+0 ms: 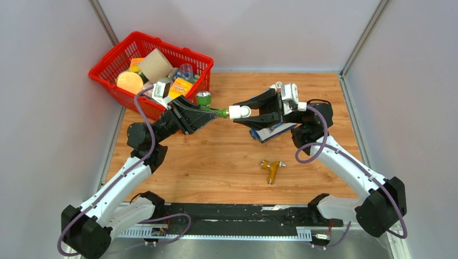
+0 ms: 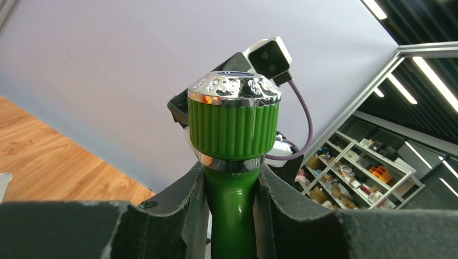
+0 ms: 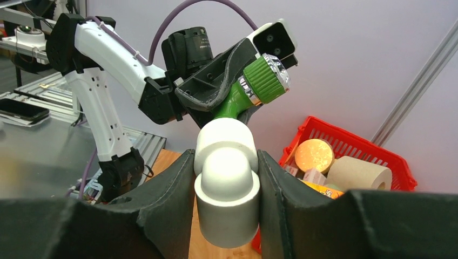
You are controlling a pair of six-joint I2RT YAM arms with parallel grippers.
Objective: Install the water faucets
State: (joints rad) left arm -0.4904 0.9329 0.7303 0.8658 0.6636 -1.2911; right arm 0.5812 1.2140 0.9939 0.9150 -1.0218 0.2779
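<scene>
1. Left gripper point(image 1: 201, 114) is clamped on the green faucet point(image 1: 204, 99) by its stem, with the chrome-topped knob sticking up past the fingers.
2. Right gripper point(image 1: 254, 114) is squeezed around the white elbow fitting point(image 1: 239, 112).
3. Those two parts meet end to end in the air over the far middle of the table point(image 1: 227, 162), faucet on the left and elbow on the right.
4. Orange-yellow faucet point(image 1: 271, 168) lies loose on the table, nearer and a bit right of centre, well apart from both grippers.
5. Red basket point(image 1: 108, 65), full of stuff, sits at the far left.
</scene>
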